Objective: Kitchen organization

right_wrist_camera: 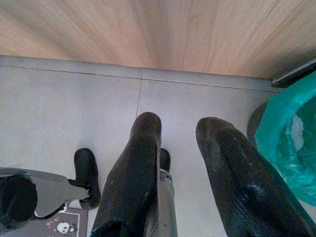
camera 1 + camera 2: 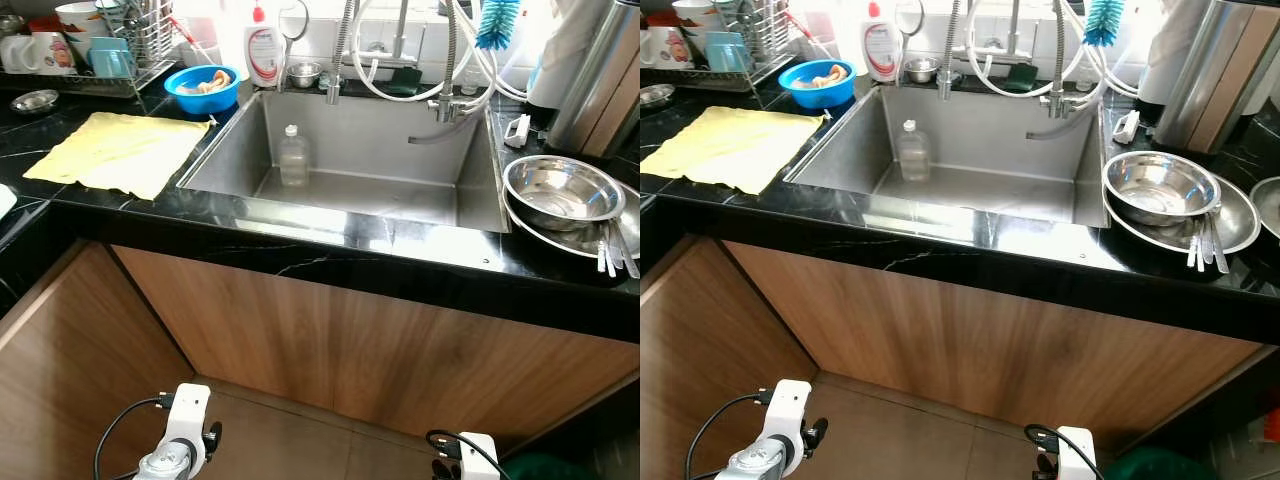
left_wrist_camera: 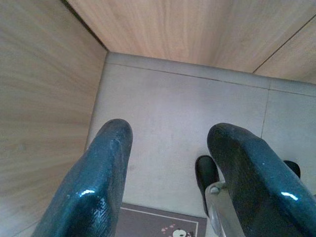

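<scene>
Left eye view shows a clear bottle (image 2: pixel 293 155) standing in the sink (image 2: pixel 480 190) and steel bowls (image 2: pixel 560 190) on the bench (image 2: pixel 330 255), while both arms hang idle, left hand (image 3: pixel 170 163) and right hand (image 1: pixel 180 148) spread, gripping nothing.

Both arms hung low at the robot's sides; the left wrist (image 2: pixel 178 432), white-cased with a black cable looping from it, appeared at the lower left of the head view; the right wrist (image 2: pixel 470 455) appeared at the lower right, likewise cabled. The left gripper (image 3: pixel 170 148) pointed downward, its two dark fingers (image 3: pixel 94 187) spread well apart and holding nothing; the right gripper (image 1: pixel 180 133) also pointed downward, its fingers (image 1: pixel 133 177) parted by a narrower gap, empty.
</scene>
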{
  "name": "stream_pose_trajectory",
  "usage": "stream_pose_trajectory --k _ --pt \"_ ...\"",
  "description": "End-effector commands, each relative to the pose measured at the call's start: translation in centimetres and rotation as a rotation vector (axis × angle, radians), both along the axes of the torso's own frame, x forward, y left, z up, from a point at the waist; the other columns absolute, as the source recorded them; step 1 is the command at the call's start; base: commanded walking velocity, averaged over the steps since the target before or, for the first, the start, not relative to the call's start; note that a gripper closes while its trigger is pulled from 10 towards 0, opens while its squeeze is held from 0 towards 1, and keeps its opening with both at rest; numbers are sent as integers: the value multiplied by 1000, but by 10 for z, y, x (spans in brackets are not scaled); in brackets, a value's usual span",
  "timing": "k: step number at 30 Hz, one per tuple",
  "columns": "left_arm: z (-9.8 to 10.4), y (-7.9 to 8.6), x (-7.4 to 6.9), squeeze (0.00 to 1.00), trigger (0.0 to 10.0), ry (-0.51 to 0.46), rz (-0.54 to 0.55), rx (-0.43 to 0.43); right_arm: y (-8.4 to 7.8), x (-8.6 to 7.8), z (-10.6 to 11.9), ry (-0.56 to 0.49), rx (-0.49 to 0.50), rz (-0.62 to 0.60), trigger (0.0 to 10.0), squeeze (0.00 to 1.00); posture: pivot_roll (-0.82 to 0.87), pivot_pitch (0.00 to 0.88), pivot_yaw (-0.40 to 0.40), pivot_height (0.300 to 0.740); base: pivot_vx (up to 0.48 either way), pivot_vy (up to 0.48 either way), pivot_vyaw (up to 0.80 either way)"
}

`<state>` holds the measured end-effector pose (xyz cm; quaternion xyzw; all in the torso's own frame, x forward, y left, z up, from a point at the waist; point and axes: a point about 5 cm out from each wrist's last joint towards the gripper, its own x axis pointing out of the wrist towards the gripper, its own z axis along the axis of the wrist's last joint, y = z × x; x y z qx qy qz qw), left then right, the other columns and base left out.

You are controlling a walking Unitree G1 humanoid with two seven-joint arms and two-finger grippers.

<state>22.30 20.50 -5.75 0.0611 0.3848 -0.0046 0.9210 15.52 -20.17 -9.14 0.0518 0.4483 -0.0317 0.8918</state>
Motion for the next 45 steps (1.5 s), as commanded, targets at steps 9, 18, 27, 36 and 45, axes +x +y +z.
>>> stream_pose_trajectory --k 9,18,27,36,45 --pt "0 5 -1 0 10000 3 6 11 2 -1 -1 0 6 -2 10000 0 67 0 16 720 0 373 -487" --pt "2 3 2 0 10000 -19 3 1 2 0 0 -9 9 -8 10000 0 70 0 16 720 0 0 0" --pt "2 0 2 0 10000 -20 -18 -3 2 0 0 -12 11 -10 10000 0 69 0 17 720 0 0 0" --pt "0 -2 0 0 10000 0 -41 22 2 -2 -1 13 9 -7 10000 0 60 0 17 720 0 -153 -238" --pt "0 -3 0 0 10000 -5 -29 2 2 -2 -1 -3 3 -10 10000 0 59 0 17 720 0 0 -84"
